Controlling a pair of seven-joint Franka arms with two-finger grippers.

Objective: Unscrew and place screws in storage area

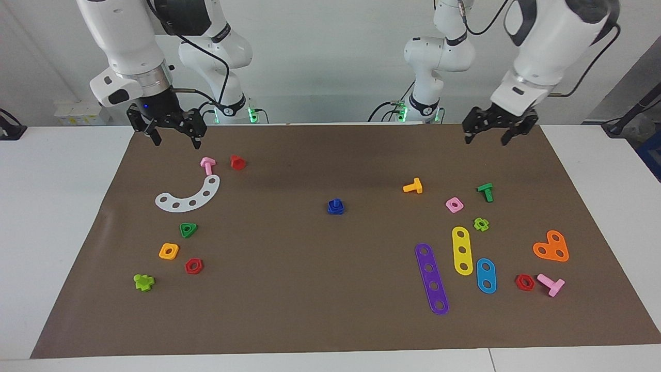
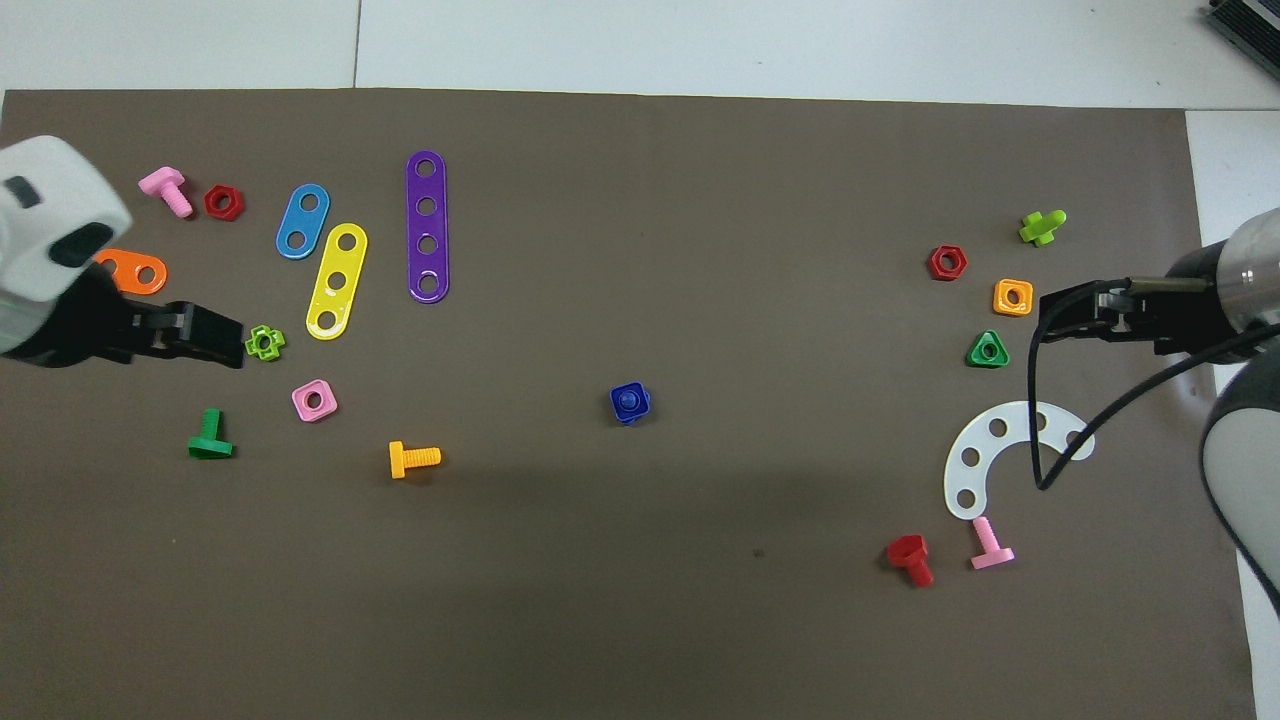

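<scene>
The dark-blue screw (image 1: 335, 205) stands in a blue square nut in the middle of the brown mat (image 1: 320, 289); it also shows in the overhead view (image 2: 629, 401). My left gripper (image 1: 486, 138) is open and empty, raised over the mat at the left arm's end; the overhead view shows the gripper (image 2: 228, 340) beside the light-green cross nut (image 2: 265, 342). My right gripper (image 1: 176, 140) is open and empty, raised over the mat at the right arm's end; in the overhead view the gripper (image 2: 1047, 318) is near the green triangle nut (image 2: 987, 350).
Toward the left arm's end lie an orange bolt (image 1: 413, 186), a green bolt (image 1: 485, 191), a pink nut (image 1: 454, 204), purple (image 1: 432, 278), yellow and blue strips, and an orange plate (image 1: 551, 247). Toward the right arm's end lie a white arc (image 1: 188, 196), a red bolt (image 1: 237, 162) and several nuts.
</scene>
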